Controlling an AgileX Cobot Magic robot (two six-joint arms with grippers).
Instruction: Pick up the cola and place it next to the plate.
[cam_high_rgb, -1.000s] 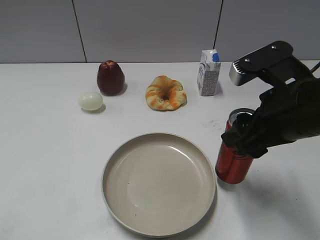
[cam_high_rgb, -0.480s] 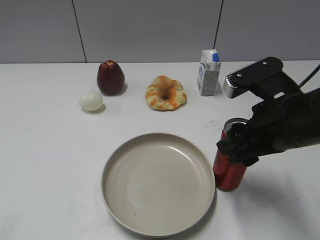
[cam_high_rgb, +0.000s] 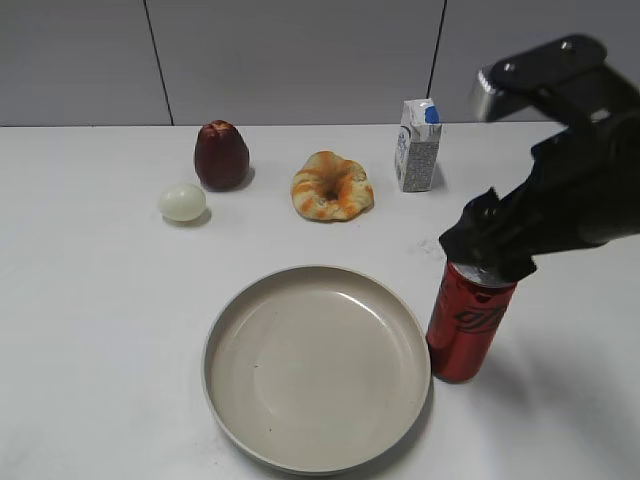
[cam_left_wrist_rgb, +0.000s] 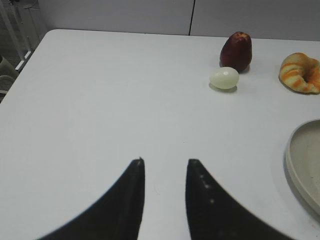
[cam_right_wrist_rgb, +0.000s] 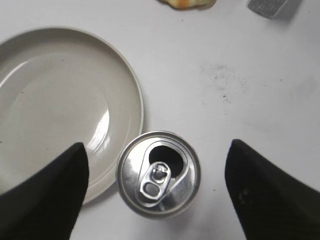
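The cola (cam_high_rgb: 466, 325), a slim red can with black lettering, stands upright on the table right beside the right rim of the plate (cam_high_rgb: 318, 366). From above, the right wrist view shows its silver opened top (cam_right_wrist_rgb: 158, 173) next to the plate rim (cam_right_wrist_rgb: 131, 90). My right gripper (cam_right_wrist_rgb: 157, 150) is open wide, its fingers apart from the can on both sides and raised above its top; in the exterior view it (cam_high_rgb: 487, 248) hangs just over the can. My left gripper (cam_left_wrist_rgb: 164, 162) is open and empty over bare table.
A dark red apple (cam_high_rgb: 221, 155), a pale egg (cam_high_rgb: 181, 202), a braided bread roll (cam_high_rgb: 331, 186) and a small milk carton (cam_high_rgb: 417, 145) stand in a row behind the plate. The apple (cam_left_wrist_rgb: 236, 51) and the egg (cam_left_wrist_rgb: 224, 78) also show in the left wrist view.
My right gripper set the cola down beside the plate, opened and rose above it. The can now stands free. The left arm has not moved.
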